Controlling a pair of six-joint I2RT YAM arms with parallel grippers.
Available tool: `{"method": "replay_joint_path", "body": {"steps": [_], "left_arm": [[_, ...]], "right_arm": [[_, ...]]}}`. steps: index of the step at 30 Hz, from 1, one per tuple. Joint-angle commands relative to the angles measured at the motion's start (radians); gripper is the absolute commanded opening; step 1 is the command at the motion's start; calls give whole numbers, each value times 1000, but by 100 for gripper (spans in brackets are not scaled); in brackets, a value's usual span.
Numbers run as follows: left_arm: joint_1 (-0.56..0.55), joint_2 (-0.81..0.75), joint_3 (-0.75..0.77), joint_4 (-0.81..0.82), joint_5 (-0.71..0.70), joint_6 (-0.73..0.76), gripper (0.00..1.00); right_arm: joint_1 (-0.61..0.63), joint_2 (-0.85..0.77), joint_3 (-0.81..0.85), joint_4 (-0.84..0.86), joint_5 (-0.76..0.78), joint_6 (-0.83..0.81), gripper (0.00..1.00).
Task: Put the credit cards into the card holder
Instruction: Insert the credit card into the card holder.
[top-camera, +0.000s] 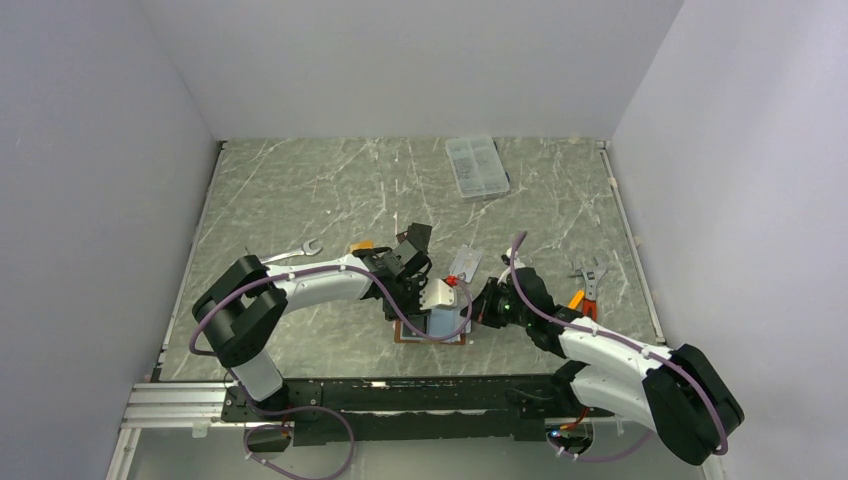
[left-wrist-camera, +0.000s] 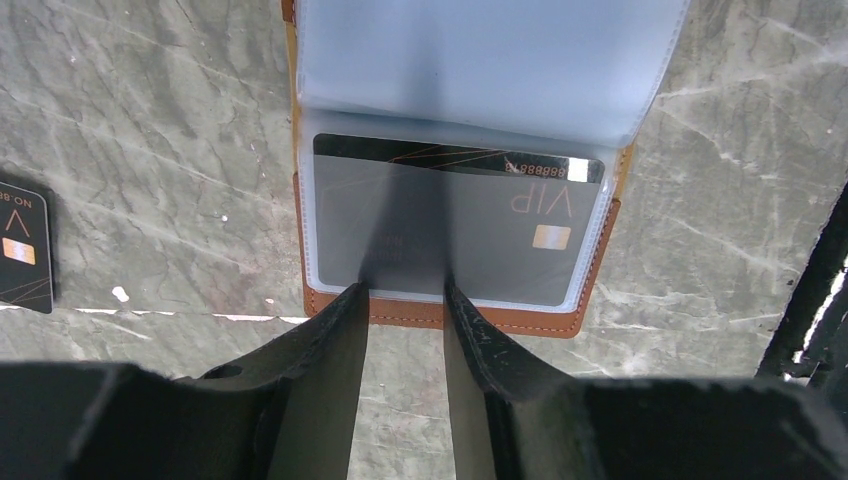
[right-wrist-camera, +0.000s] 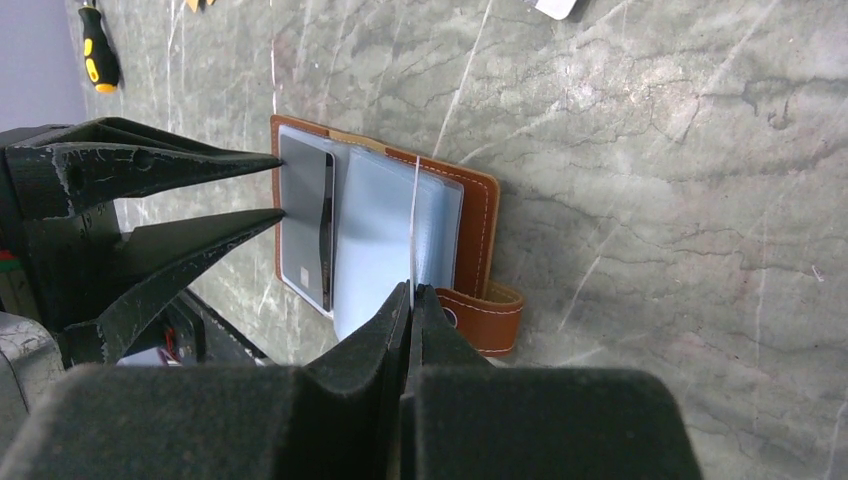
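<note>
Pinching card holder (right-wrist-camera: 478, 205) sleeve: right-wrist only.

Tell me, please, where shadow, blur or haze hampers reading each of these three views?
Left wrist: the left fingers are soft near the lens, and a dark shadow band crosses the sleeved card, hazed by frosted plastic, VIP legible. Right wrist: the right fingers blur low in frame, the card holder is sharp. Top external: even light, no glare, details small.

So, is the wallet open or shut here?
Open: the wallet lies spread flat, a dark card showing inside one pocket, and the right gripper pinches one clear sleeve, lifting it.
</note>
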Motion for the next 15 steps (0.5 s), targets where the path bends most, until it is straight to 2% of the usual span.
{"method": "replay_joint_path", "body": {"steps": [1, 15], "left_arm": [[-6, -2, -14, 15, -2, 28, 39], [-5, -6, -16, 7, 6, 33, 38]], "right_arm": [[4, -22, -19, 36, 24, 11, 0], [4, 4, -40, 153, -1, 100, 0]]}}
